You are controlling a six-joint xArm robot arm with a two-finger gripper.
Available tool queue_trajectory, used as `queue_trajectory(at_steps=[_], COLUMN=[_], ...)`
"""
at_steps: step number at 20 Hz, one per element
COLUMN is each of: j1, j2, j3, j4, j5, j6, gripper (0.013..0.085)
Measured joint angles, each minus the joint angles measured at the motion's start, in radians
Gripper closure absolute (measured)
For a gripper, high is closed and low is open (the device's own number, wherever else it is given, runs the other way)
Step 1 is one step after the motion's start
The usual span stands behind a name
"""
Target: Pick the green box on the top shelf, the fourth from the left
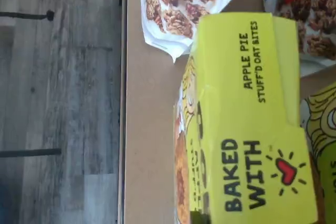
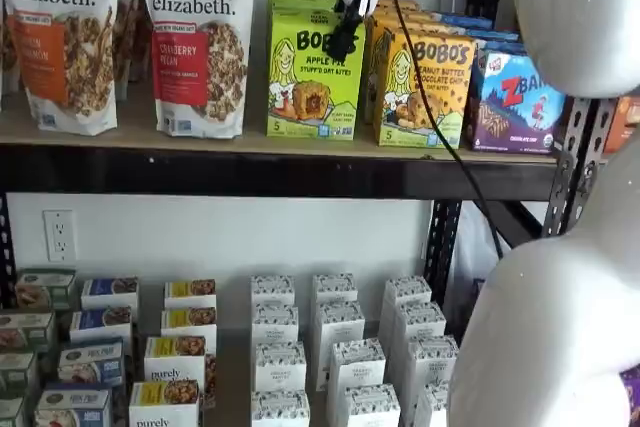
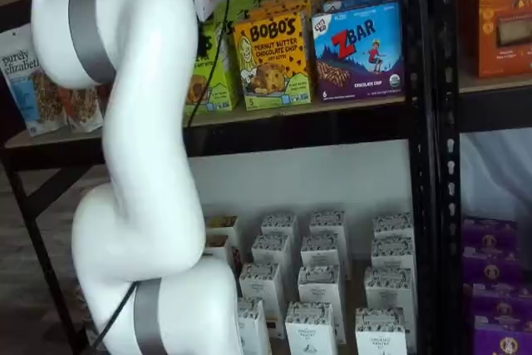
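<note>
The lime-green Bobo's Apple Pie box (image 2: 315, 77) stands upright on the tan top shelf (image 2: 250, 143), between a granola bag and a yellow-orange Bobo's box. My gripper (image 2: 343, 45) hangs from above just in front of the box's upper right face. Its black fingers show as one dark shape with no plain gap, so I cannot tell whether it is open. The wrist view shows the box's top (image 1: 247, 119) close below, on the shelf board (image 1: 149, 129). In a shelf view my arm hides part of the box (image 3: 214, 81).
Two Purely Elizabeth granola bags (image 2: 195, 37) stand left of the green box. The yellow-orange Bobo's box (image 2: 422, 87) and the blue ZBar box (image 2: 515, 102) stand right of it. Small white boxes (image 2: 335, 347) fill the lower surface. My white arm (image 2: 560, 327) fills the right foreground.
</note>
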Motion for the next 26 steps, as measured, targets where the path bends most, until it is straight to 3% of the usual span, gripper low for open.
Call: queue_trajectory(at_steps=[3,9,26], j1=[-0.002,-0.001,0.015], j2=[-0.001,-0.009,-0.046], j3=[-0.001,0.008,-0.019], j4=[0.004,0.002,-0.048], j5=[0.001,-0.008,0.095], j6=[-0.001,0.0,0.024], gripper=[0.077,0.077,0.077])
